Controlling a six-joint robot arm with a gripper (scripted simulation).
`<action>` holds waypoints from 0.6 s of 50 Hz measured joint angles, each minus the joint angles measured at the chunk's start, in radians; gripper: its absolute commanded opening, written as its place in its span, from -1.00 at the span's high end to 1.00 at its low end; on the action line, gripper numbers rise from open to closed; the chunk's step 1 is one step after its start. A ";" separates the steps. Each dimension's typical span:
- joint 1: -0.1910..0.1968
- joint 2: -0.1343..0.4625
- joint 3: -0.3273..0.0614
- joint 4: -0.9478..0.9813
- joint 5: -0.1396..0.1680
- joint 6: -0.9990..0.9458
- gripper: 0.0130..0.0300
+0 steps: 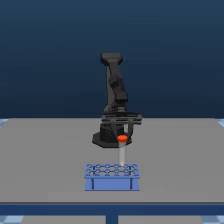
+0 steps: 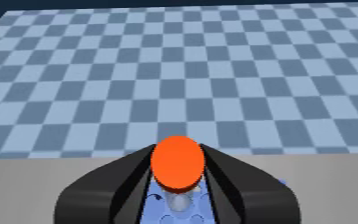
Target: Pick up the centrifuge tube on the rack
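Showing a simulated scene on a wide grey desk under a dark blue backdrop, with a checkered blue floor beyond the desk's far edge in the wrist view. Standing near the middle of the desk, a black robot arm, folded forward and down toward the near edge. Sitting close to the near edge, about centred along it, the rack: low, blue, rectangular, with a grid of round holes on top and two dark vertical marks on its front. Hanging just above the rack's far side, toward the exterior view's right, the gripper, its two black fingers spread a little, one on each side of the tube's cap. Cannot tell whether the fingers press the tube or merely flank it. Standing upright in a hole of the rack, the centrifuge tube: slender, whitish, translucent, topped by a round orange-red cap that rises well above the rack.

Judging the step in hand as the grasp itself. Doing it well likely means keeping the tube centred between the fingers, closing evenly just below the cap, then lifting straight up so the tube clears its hole without tilting or dragging the rack.
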 measured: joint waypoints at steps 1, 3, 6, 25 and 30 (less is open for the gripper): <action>0.000 -0.001 -0.001 0.012 -0.001 -0.013 1.00; 0.000 -0.003 -0.004 0.035 -0.004 -0.037 1.00; 0.000 -0.006 -0.009 0.068 -0.009 -0.072 1.00; 0.000 -0.020 -0.031 0.212 -0.035 -0.226 1.00; 0.000 -0.022 -0.035 0.231 -0.040 -0.248 1.00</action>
